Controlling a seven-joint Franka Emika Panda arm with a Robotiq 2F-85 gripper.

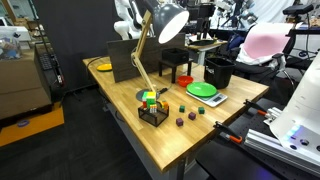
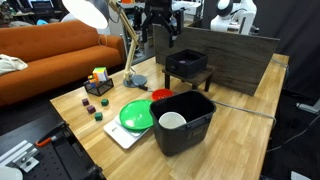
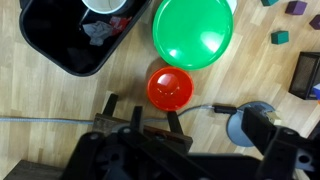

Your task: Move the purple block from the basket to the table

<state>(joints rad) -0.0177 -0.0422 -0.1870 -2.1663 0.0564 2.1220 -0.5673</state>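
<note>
In an exterior view the small black basket (image 1: 153, 112) stands by the near edge of the desk (image 1: 170, 145), just left of four loose blocks (image 1: 185, 110) and beneath one lamp (image 1: 168, 20); bright pieces fill it, yellow and green on top, and the purple block cannot be picked out among them; farther right lie one green plate (image 1: 203, 90), one red bowl (image 1: 183, 80) and one black bin (image 1: 218, 72).

In an exterior view the pincer (image 2: 161, 42) hangs high at the far end, jaws apart and empty, well apart from the basket (image 2: 98, 85) at the left; four loose blocks lie just beside that basket.

In the wrist view the pincer (image 3: 140, 112) gapes above the red bowl (image 3: 170, 88); the basket (image 3: 307, 75) is cut off by the right edge; two purple and two teal loose blocks show at top right.

I judge the step in hand to be the reach toward the basket, barely begun; the next move calls for crossing over to it, descending, and closing on the purple piece alone without snagging its neighbours or the rim.
</note>
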